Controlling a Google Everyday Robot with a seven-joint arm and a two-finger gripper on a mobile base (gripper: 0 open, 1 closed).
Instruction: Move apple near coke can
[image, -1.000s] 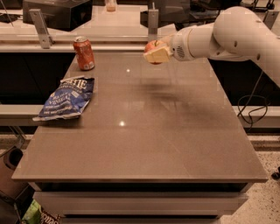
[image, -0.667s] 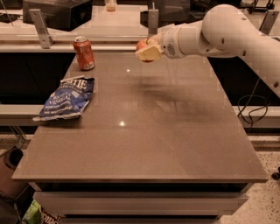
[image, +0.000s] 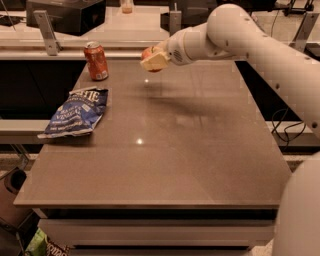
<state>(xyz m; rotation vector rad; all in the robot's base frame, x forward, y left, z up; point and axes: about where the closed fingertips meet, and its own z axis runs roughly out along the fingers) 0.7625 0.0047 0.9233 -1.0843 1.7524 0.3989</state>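
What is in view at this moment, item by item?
apple: one, red-orange, held in the air over the table's far part, right of the can
can: one, red, upright near the far left corner
chip bag: one, blue, lying on the left side, nearer than the can
table: one, brown, centre
arm: one, white, reaching in from the right
gripper: one, beige, shut on the apple
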